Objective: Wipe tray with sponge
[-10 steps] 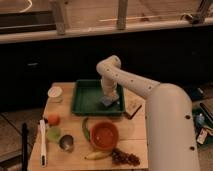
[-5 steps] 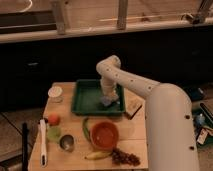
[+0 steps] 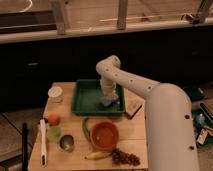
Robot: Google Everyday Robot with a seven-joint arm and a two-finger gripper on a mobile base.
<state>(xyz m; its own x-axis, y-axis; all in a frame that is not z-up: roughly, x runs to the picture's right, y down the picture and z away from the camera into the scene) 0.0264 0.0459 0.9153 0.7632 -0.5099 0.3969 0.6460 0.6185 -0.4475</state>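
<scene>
The dark-green tray [image 3: 90, 100] sits at the back middle of the wooden table. My gripper [image 3: 108, 100] reaches down into the tray's right part from the white arm [image 3: 135, 87]. A small blue sponge [image 3: 106, 103] lies on the tray floor right under the gripper, and the gripper presses on it.
A brown-and-white block [image 3: 133, 107] lies right of the tray. An orange-red bowl [image 3: 104, 134], a banana [image 3: 98, 155] and grapes [image 3: 125, 158] are in front. A white round cup [image 3: 55, 92], an orange fruit [image 3: 53, 119], a metal cup [image 3: 66, 143] and a white utensil [image 3: 42, 142] stand at the left.
The gripper and sponge have shifted slightly within the right part of the tray. Nothing else has moved.
</scene>
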